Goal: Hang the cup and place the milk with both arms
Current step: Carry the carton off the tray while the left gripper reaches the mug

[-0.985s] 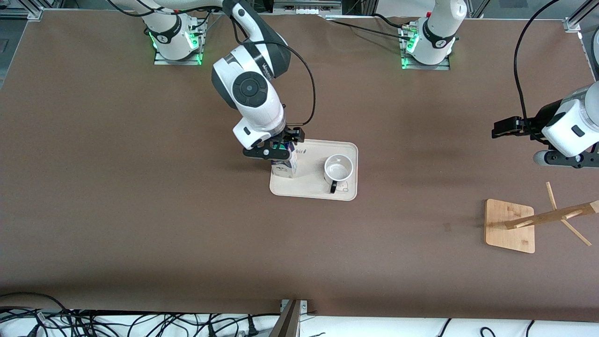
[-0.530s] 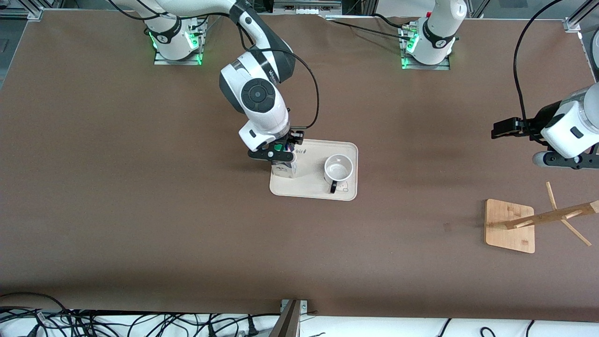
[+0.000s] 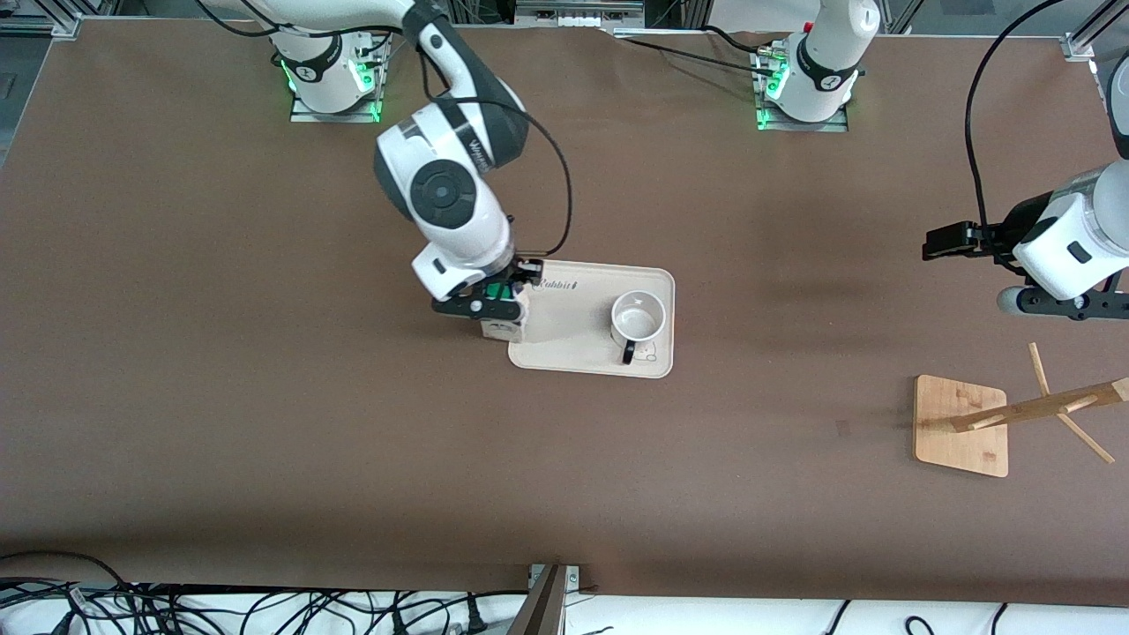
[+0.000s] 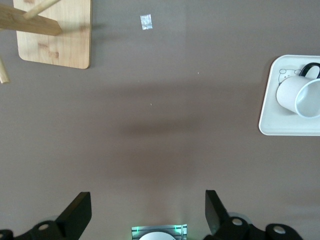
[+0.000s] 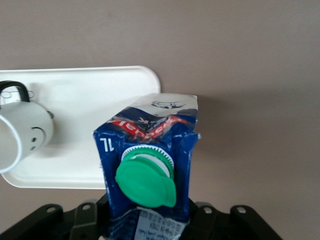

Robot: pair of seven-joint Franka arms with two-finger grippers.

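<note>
My right gripper is shut on the milk, a dark blue and white carton with a green cap. It holds the milk over the edge of the white tray toward the right arm's end. The cup stands upright on the tray, its black handle toward the front camera. It also shows in the right wrist view and the left wrist view. My left gripper waits open and empty above the table near the wooden rack; in the left wrist view nothing is between its jaws.
A wooden mug rack with a square base and slanting pegs stands toward the left arm's end, nearer the front camera than the left gripper. It shows in the left wrist view. Brown table surface surrounds the tray.
My right gripper has carried the milk from its spot on the tray toward the right arm's end, to the tray's edge. The cup and the left arm have not moved.
</note>
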